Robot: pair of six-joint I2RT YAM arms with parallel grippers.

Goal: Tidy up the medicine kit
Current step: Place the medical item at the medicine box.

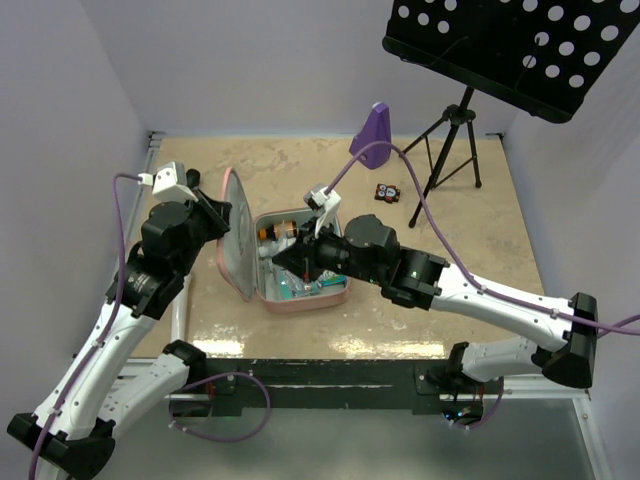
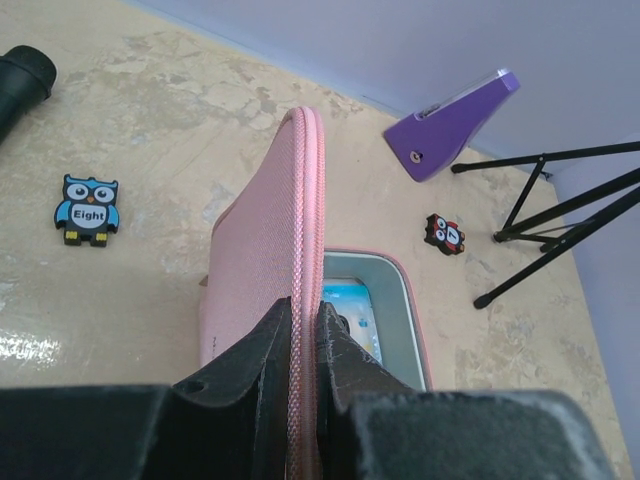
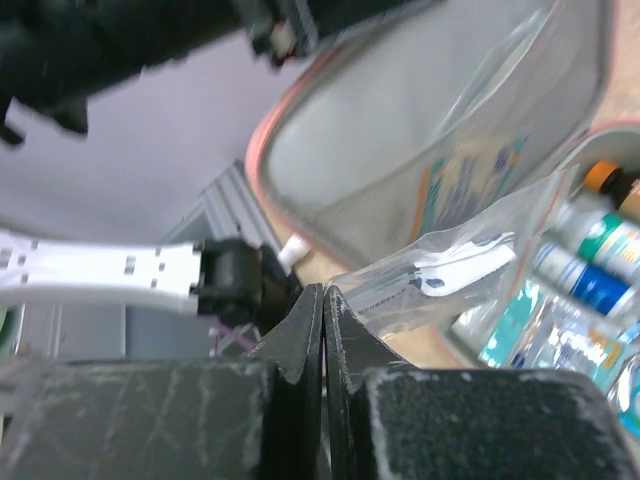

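Pink medicine kit [image 1: 310,303] lies open on the tan table [image 1: 480,260], left of centre in the top view, its base packed with small bottles [image 3: 600,235] and packets. Its lid [image 1: 236,235] stands nearly upright along the base's left side, the pale lining facing the contents.

The left gripper [image 2: 305,312] is clamped on the lid's zip edge: in the left wrist view a black finger [image 2: 265,345] presses on each side of the pink rim. In the top view it sits at the lid's upper end.

The right gripper [image 3: 322,295] reaches high over the middle of the case from the right of the top view, with its jaws pressed together. A clear plastic bag [image 3: 450,270] holding something white meets the tips at one corner. Whether that corner is actually pinched is hard to judge, as the view is blurred.

A purple metronome-shaped object [image 1: 377,128] stands at the far edge of the table, above the case in the top view. A small red owl tile [image 1: 386,192] lies just below it, near the tripod legs of a black music stand [image 1: 520,50] at upper right. A blue owl tile [image 2: 88,210] marked "Eight" lies on the table at the left of the left wrist view.
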